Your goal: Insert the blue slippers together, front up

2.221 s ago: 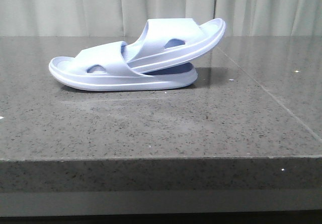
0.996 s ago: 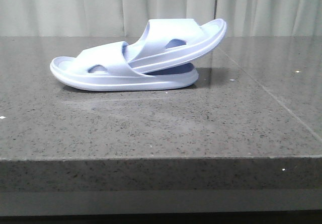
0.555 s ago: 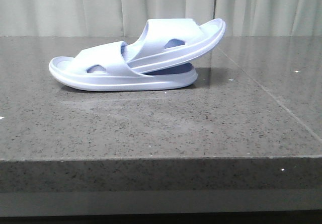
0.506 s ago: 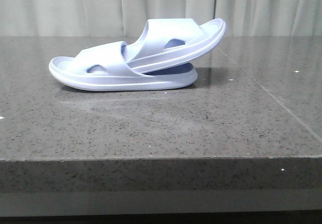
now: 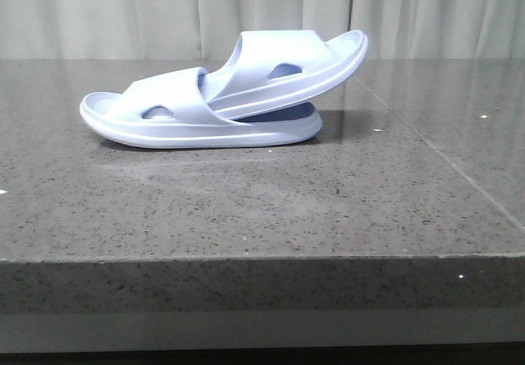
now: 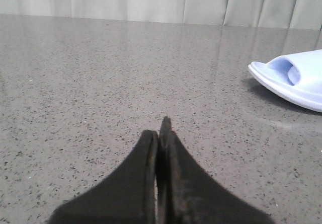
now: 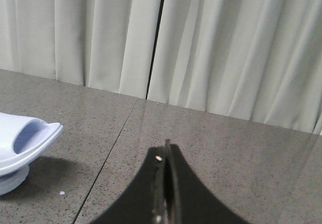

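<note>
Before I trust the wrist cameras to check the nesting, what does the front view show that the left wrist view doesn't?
Only the front view shows both blue slippers whole, the upper one tilted with its end pushed under the lower one's strap. Only the left wrist view shows the left tool, shut and empty above the table. Both show the lower slipper's end and the curtain.

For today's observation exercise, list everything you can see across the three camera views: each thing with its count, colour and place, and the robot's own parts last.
blue slippers: two, pale lavender-blue, on the table's far middle; one lies flat, the other is pushed under its strap and tilts up to the right.
table: one, dark grey speckled stone, fills the foreground.
curtains: pale grey-white, pleated, behind the table.
left end effector: one, black, shut, empty, low over the table to the left of the slippers.
right end effector: one, black, shut, empty, to the right of the slippers.
</note>
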